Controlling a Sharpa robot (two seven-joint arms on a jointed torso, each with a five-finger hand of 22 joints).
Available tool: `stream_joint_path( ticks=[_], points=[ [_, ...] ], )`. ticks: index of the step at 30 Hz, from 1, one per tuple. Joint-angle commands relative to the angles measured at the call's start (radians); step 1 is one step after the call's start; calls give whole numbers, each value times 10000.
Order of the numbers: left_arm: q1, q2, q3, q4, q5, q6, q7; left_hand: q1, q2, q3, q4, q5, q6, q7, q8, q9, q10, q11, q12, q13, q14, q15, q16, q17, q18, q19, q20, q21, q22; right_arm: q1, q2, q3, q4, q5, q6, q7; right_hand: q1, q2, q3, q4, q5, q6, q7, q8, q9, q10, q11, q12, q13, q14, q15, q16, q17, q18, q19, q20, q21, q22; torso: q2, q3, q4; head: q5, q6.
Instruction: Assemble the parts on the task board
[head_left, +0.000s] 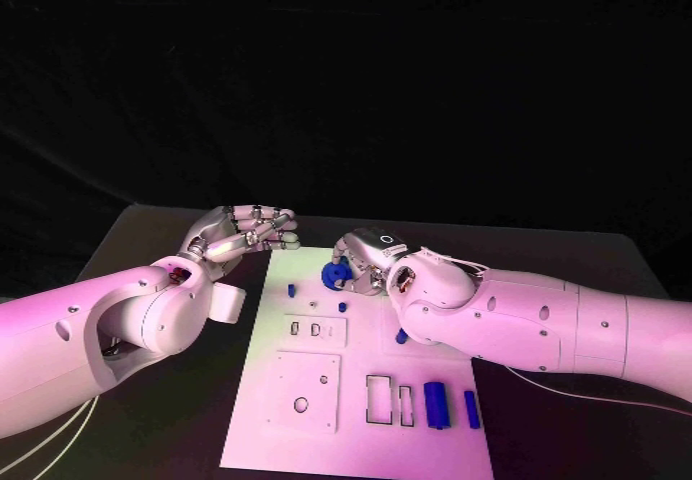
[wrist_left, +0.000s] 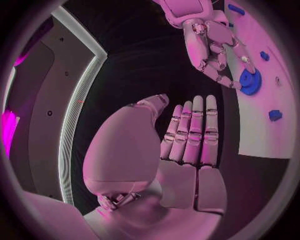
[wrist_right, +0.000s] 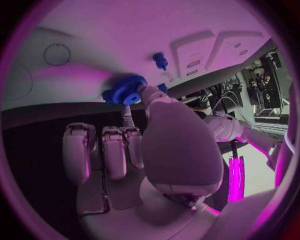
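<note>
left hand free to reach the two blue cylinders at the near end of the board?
Probably yes. The left hand holds nothing beside the task board. The blue cylinders lie uncovered; the right arm passes just beyond them, so some crowding.

table: we see a black table (head_left: 159, 240) under the plate | backdrop: we see dark cloth (head_left: 346, 90) behind

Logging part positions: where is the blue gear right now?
In the head view, the blue gear sits at the task board's far end, against the right hand's fingertips.
</note>
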Motion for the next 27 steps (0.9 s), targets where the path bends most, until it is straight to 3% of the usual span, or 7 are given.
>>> stream_joint_path(
  ticks=[1, 6, 12, 27],
  points=[
    [10, 20, 8, 13, 21, 188, 33, -28, -58, 67, 5, -65, -35, 78, -53, -16, -20, 76, -30, 5, -62, 17, -42, 13, 38, -47, 53, -54, -10, -6, 15, -1, -51, 81, 127, 106, -277, -63, -123, 12, -4, -325, 91, -243, -87, 597, 147, -89, 2032, 970, 131, 38, 2281, -49, 42, 69, -89, 1226, 3, 0, -5, 18, -2],
    [11, 17, 8, 13, 21, 187, 28, -28, -58, 67, 5, -65, -35, 78, -53, -16, -20, 76, -30, 5, -62, 17, -42, 13, 38, -47, 53, -54, -10, -8, -3, -4, -60, 216, 218, 150, -784, 2, -637, 34, -8, -579, 184, -489, -117, 547, 245, -156, 1974, 972, 228, 41, 2292, -40, 29, 175, -121, 1217, 3, -1, -8, 4, 1],
    [11, 7, 8, 10, 21, 184, 22, -42, -57, 94, -17, -67, -35, 75, -58, -16, -4, 75, -64, 10, -71, 19, -48, 42, 40, -47, 57, -60, -23, -9, -70, -7, -16, 426, 400, 201, -1782, 414, -1359, 73, 20, -499, 168, -574, -65, 559, 243, -142, 1992, 976, 237, 45, 2313, -41, 47, 202, -124, 1251, 3, 8, -4, 16, -8],
    [11, -2, 8, 8, 21, 185, 19, -42, -57, 94, -17, -67, -35, 75, -58, -16, -4, 75, -64, 10, -71, 19, -48, 42, 40, -47, 57, -60, -23, -12, -121, -19, -70, 721, 930, 191, -2058, 629, -1472, 75, 28, -374, 136, -552, -23, 595, 215, -94, 2038, 984, 218, 54, 2350, -51, 79, 189, -97, 1295, 0, 3, 3, 18, -11]
  ],
)
